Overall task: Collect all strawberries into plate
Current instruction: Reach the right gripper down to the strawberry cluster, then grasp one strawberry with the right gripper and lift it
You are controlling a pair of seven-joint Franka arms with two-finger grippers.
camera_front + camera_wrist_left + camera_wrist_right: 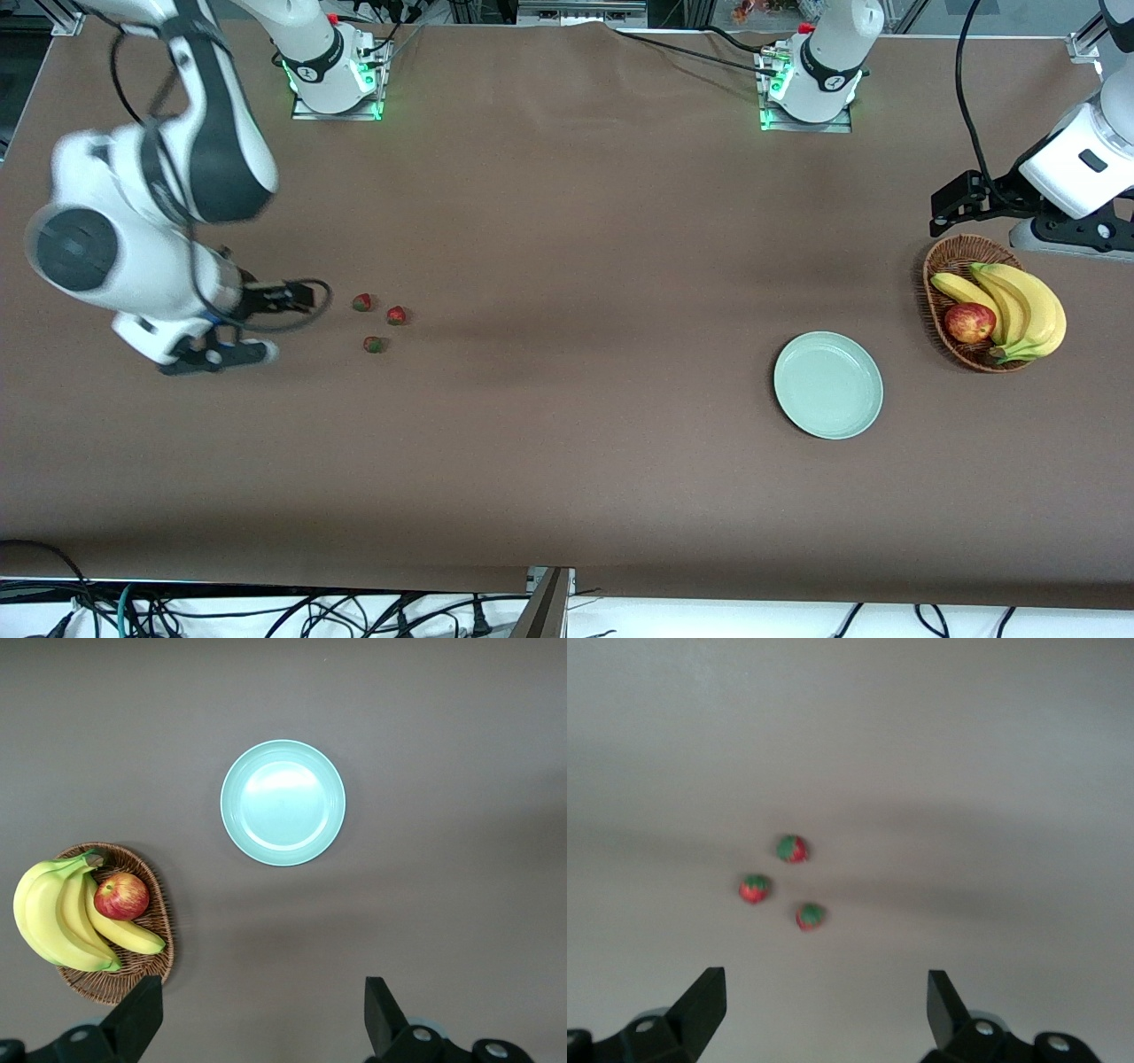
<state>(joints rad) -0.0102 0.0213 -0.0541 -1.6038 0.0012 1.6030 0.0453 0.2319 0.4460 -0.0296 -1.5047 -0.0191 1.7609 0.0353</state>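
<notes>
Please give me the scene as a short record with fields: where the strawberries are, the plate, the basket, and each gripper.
strawberries: three, loose on the table toward the right arm's end, none in the plate
plate: bare, toward the left arm's end, beside the basket
basket: holds bananas and an apple
right gripper: jaws open, well above the table near the strawberries, holding nothing
left gripper: jaws open, waiting high above the plate and the basket

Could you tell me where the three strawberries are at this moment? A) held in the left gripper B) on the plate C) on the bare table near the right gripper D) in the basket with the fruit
C: the three strawberries lie on the cloth near the open right gripper, and the plate holds nothing.
</notes>
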